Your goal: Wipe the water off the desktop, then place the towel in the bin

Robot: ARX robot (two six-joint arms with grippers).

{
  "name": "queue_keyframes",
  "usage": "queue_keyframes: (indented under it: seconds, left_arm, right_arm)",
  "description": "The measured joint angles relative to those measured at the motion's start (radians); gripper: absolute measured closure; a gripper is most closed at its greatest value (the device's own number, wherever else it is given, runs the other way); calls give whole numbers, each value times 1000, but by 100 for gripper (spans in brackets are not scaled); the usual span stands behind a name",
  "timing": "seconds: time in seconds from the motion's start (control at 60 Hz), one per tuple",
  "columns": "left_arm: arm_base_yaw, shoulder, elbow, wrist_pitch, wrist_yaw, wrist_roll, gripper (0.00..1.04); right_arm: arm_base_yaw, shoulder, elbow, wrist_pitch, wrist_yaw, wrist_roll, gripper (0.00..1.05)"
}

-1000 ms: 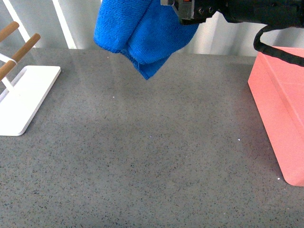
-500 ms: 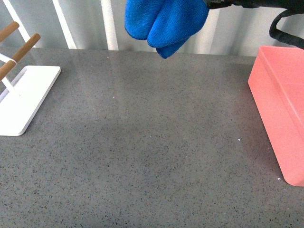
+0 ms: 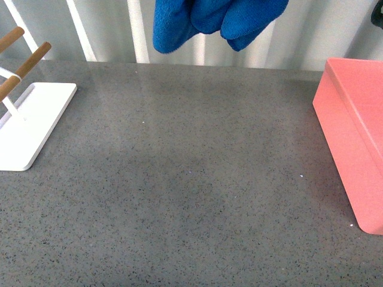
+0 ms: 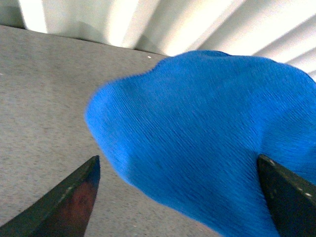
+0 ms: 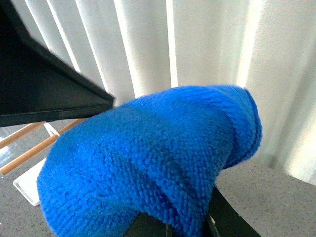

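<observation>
The blue towel [image 3: 209,18] hangs bunched at the top edge of the front view, high above the far part of the grey speckled desktop [image 3: 191,197]. The pink bin [image 3: 353,137] stands on the desktop at the right. My right gripper [image 5: 173,228] is shut on the towel [image 5: 148,168], which drapes over and hides its jaws. My left gripper [image 4: 180,197] is open, and the towel [image 4: 207,143] hangs ahead of it, between its dark fingertips [image 4: 74,197]. Neither gripper shows in the front view.
A flat white stand [image 3: 30,125] with wooden rods sits on the desktop at the left; it also shows in the right wrist view [image 5: 29,185]. A white curtain [image 3: 108,30] runs behind the desktop. A dark angular shape [image 5: 39,89] fills one corner of the right wrist view.
The towel has risen and shifted right, now partly cut off by the front view's top edge. The right arm and its cable have almost left that view.
</observation>
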Motion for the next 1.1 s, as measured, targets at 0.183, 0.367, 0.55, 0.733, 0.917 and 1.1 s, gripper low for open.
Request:
queue_keyframes:
  seconds: [0.183, 0.367, 0.55, 0.733, 0.917, 1.1]
  left_arm:
    - [84, -89, -136, 25, 19, 70, 7]
    - [109, -248, -296, 62, 76, 174, 7]
    - [163, -392, -441, 63, 127, 238, 7]
    - [255, -502, -571, 66, 192, 294, 7]
    - [320, -556, -809, 508, 17, 375, 22]
    - [320, -694, -1055, 943, -44, 432, 62]
  right_arm:
    - [-22, -6, 6, -20, 14, 5, 100]
    - [-25, -16, 7, -97, 31, 4, 100]
    - [-32, -21, 10, -137, 32, 11, 100]
    - [-32, -28, 15, -166, 37, 10, 100]
    - [-31, -28, 16, -180, 40, 10, 100]
    - [-30, -28, 16, -182, 37, 9, 100]
